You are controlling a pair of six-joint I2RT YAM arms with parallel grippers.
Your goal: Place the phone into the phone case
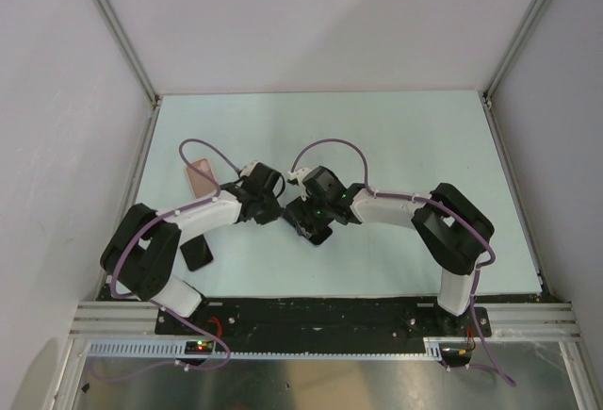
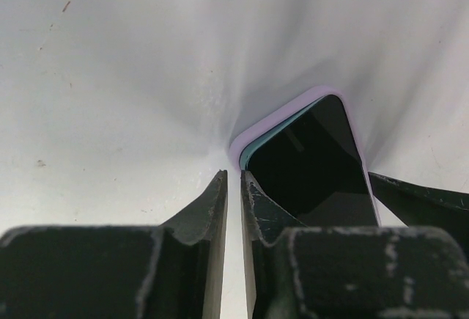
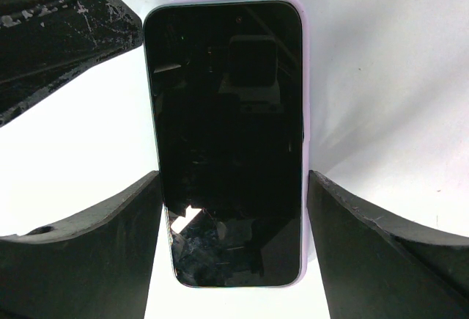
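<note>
A black glossy phone lies face up in a pale lilac shell on the white table. It lies between the fingers of my right gripper, which grip it by its sides. My left gripper is shut and empty, with its tips at the shell's corner beside the phone. In the top view both grippers meet mid-table and hide the phone. A salmon-pink phone case lies empty to the left, behind the left arm.
A flat black slab lies on the table under the left forearm. Purple cables loop over both arms. White walls enclose the table on three sides. One left finger shows in the right wrist view.
</note>
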